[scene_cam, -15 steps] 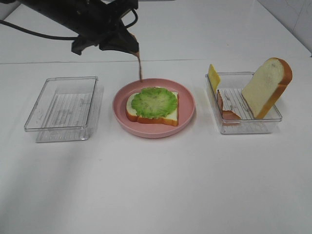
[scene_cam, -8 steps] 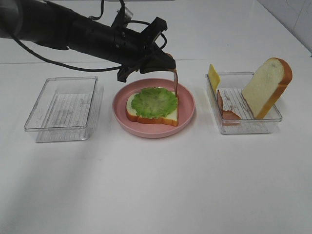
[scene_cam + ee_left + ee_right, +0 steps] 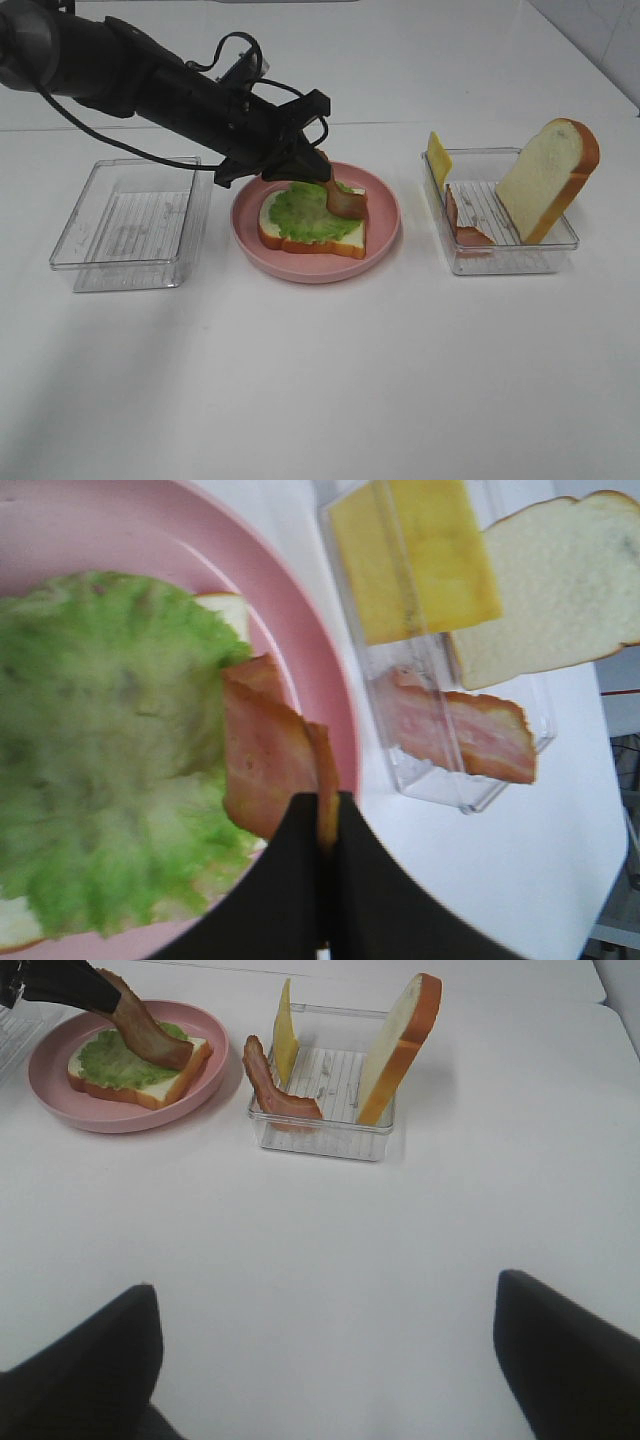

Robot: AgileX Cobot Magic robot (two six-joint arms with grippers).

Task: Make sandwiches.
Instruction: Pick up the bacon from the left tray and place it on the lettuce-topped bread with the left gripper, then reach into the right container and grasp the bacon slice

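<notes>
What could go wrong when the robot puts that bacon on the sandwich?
1. The bacon slice touches down near one edge of the lettuce, not the middle. It might flop off the bread onto the pink plate when released.
2. The left gripper pinches the slice by its edge. The slice could stick when the gripper opens, lift again and tug the loose lettuce out of place.

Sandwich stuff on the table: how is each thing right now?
Left pincer: shut on held bacon.
Held bacon: end resting on lettuce.
Lettuce: flat on bottom bread.
Right pincer: open, holding nothing.
Spare bread: leaning upright in right tray.
Left tray: empty.
</notes>
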